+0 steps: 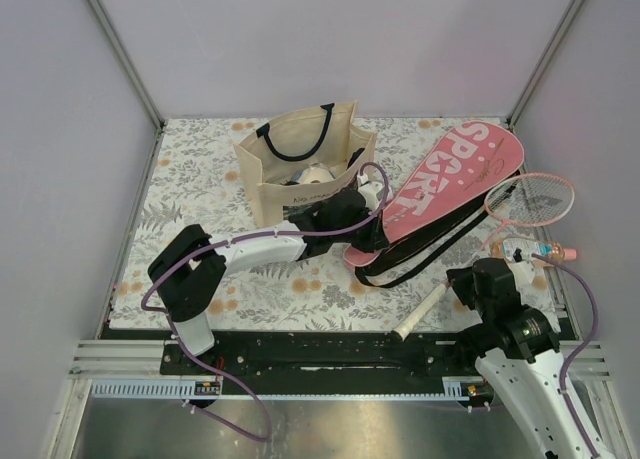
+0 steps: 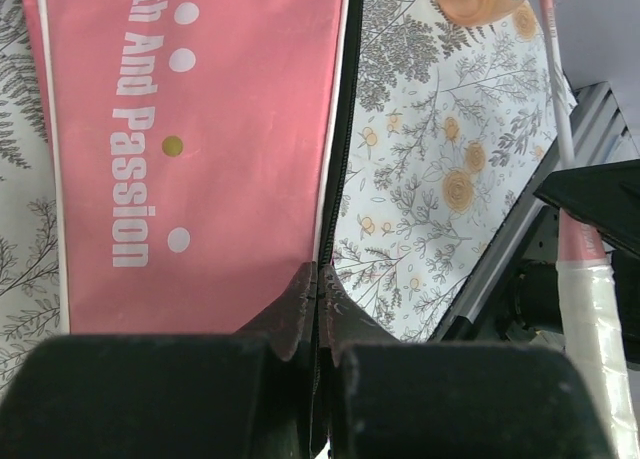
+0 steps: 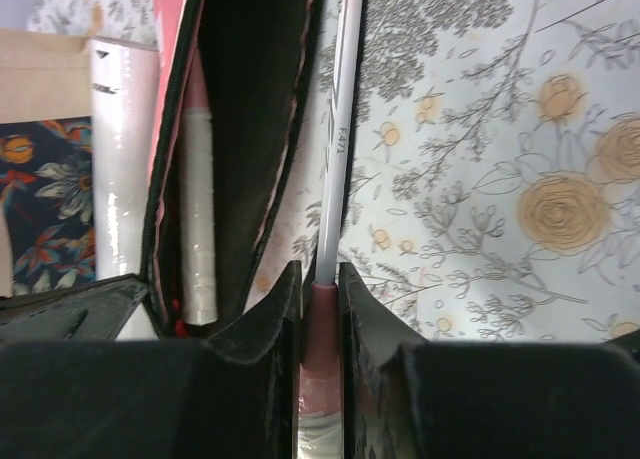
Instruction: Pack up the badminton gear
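Pink racket [image 3: 333, 169] shaft between right gripper [image 3: 320, 276] jaws

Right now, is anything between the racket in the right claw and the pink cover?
Nothing visible. The racket in the right gripper lies just beside the pink cover's open edge, which the left gripper pinches; a second racket's handle already sits inside.

Tote bag [image 1: 300, 169]: beige, black handles, stands upright at the back centre of your floral tablecloth [image 1: 200, 194], mouth open upward. Small clear bottle [image 1: 530, 250]: lies on its side near the cloth's right edge, pink cap pointing right. Metal rail [image 1: 120, 357] runs along your near edge. Plain white walls [image 1: 330, 39] enclose three sides.
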You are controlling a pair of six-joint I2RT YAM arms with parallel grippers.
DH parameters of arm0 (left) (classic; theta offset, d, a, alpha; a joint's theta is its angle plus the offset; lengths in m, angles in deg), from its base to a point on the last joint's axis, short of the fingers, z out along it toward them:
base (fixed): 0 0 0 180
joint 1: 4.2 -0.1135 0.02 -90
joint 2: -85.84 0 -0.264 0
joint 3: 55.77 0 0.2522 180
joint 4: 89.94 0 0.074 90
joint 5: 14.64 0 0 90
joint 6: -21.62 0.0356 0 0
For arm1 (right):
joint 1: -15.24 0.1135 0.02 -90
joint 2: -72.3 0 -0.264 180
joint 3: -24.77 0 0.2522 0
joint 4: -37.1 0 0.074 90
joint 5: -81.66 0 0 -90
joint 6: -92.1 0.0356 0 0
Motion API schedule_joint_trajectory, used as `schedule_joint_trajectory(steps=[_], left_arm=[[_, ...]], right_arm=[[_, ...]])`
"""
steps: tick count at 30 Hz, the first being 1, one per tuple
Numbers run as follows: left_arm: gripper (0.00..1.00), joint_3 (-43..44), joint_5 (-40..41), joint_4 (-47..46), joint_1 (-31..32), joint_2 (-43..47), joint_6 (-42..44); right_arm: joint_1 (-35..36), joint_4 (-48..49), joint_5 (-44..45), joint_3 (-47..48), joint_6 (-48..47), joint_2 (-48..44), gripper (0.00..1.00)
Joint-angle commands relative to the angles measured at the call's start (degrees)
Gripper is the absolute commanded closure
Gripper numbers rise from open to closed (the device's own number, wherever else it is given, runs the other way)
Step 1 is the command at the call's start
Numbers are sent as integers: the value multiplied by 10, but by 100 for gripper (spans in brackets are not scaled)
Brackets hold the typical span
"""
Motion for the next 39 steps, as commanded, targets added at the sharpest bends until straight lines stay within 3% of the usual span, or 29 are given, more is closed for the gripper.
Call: schedule_joint_trajectory(steps=[1,8,20,25,30,33,39], left_arm=[[100,7,-42,-67,-2,30,-7],[100,10,-68,-69,-1,23,7],[100,5,-120,-58,-2,22,58],[100,8,-143,-56,-1,15,65],[100,0,-166,-53,-2,14,85],[100,2,-170,-41,-1,11,96],[100,9,-163,-26,-2,-1,124]], right_arm=[[-2,79,-64,-6,25,-31,100],[-2,110,-125,-32,1,-87,100],[-2,79,-235,-46,-46,-52,100],[-2,146,-254,-73,-94,-55,100],[-2,213,-248,-88,-167,-9,100],[-1,200,-284,-58,-202,36,100],[-2,204,-355,-77,-114,-9,100]])
